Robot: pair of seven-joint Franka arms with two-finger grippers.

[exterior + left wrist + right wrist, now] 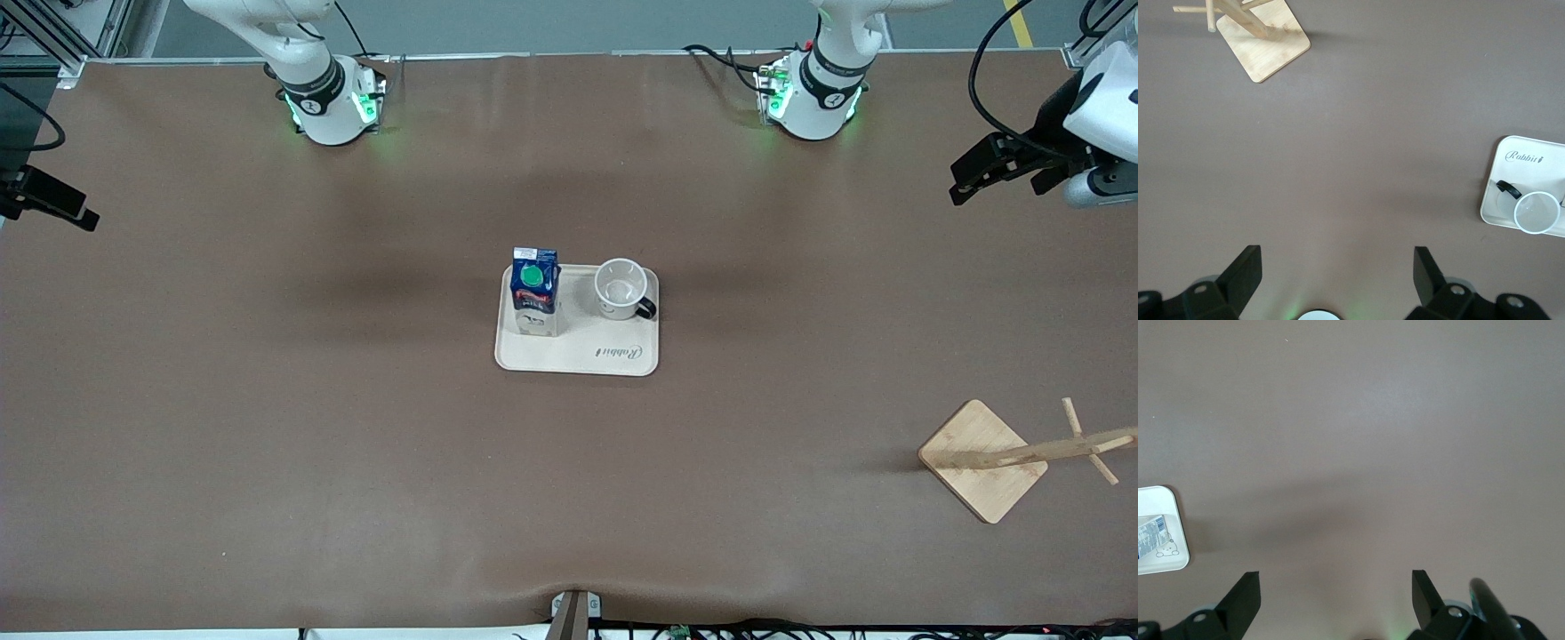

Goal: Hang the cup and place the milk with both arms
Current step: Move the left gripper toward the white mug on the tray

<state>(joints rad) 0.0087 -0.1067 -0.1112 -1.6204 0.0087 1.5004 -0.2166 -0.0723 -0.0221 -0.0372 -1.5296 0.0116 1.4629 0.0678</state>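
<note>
While the cup (621, 288) and the milk (534, 292) are sitting untouched on the tray (578, 356), the left gripper (1337, 267) and the right gripper (1335, 590) are hanging spread and empty above bare table — the reach comes first.

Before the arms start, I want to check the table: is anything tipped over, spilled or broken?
Nothing stands out. The milk and the cup stand upright on the tray; the wooden rack stands near the left arm's end.

brown table (267, 427) fills view; grey floor (578, 22) along top edge.
</note>
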